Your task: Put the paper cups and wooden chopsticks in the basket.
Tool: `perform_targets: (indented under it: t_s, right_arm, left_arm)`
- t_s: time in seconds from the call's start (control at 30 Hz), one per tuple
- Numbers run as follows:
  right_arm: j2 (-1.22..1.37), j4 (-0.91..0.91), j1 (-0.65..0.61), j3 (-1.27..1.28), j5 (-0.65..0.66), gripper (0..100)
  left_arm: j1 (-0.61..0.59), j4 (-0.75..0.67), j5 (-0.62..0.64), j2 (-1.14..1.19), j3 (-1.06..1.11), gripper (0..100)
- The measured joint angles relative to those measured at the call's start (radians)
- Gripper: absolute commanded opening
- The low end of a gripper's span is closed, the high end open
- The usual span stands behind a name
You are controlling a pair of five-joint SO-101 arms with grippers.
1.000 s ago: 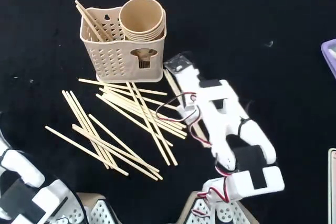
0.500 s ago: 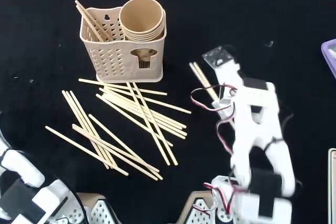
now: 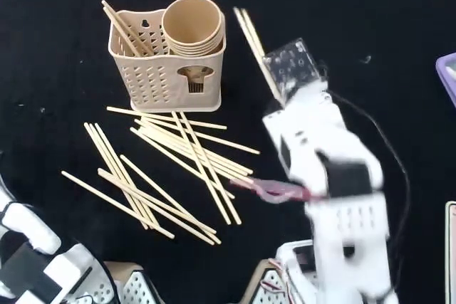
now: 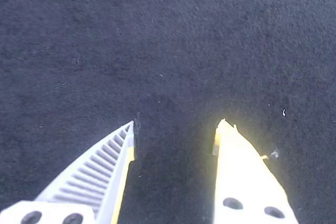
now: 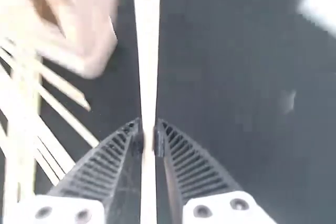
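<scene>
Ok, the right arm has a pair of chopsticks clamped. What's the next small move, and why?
Probably swing the right pincer toward the basket until the held chopsticks hang over its open section, on the side away from the paper cups. In the high view the sticks sit beside the basket, past the cups, so releasing now would likely drop them outside it.

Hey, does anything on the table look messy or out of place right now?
Yes. A heap of loose wooden chopsticks lies criss-crossed on the black table in front of the beige plastic basket, not inside it. The right end effector grips another chopstick pair beside the stacked paper cups.
</scene>
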Motion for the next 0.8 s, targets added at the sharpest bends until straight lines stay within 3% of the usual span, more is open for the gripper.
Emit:
perform_targets:
  t_s: [0.17,0.33,0.53,0.8]
  right_arm:
    - [-0.166,-0.110,-0.252,-0.054,-0.130,1.1]
    - [-0.178,-0.391,-0.442,0.018,-0.166,1.1]
    - [-0.103,-0.760,-0.505,0.100,-0.176,1.1]
    - [0.342,-1.231,-0.516,0.081,-0.176,1.1]
  left_arm:
    - [0.000,0.000,0.000,0.000,0.000,24]
    - [0.005,0.000,0.000,0.000,0.000,24]
    - [0.005,0.000,0.000,0.000,0.000,24]
    - [0.005,0.000,0.000,0.000,0.000,24]
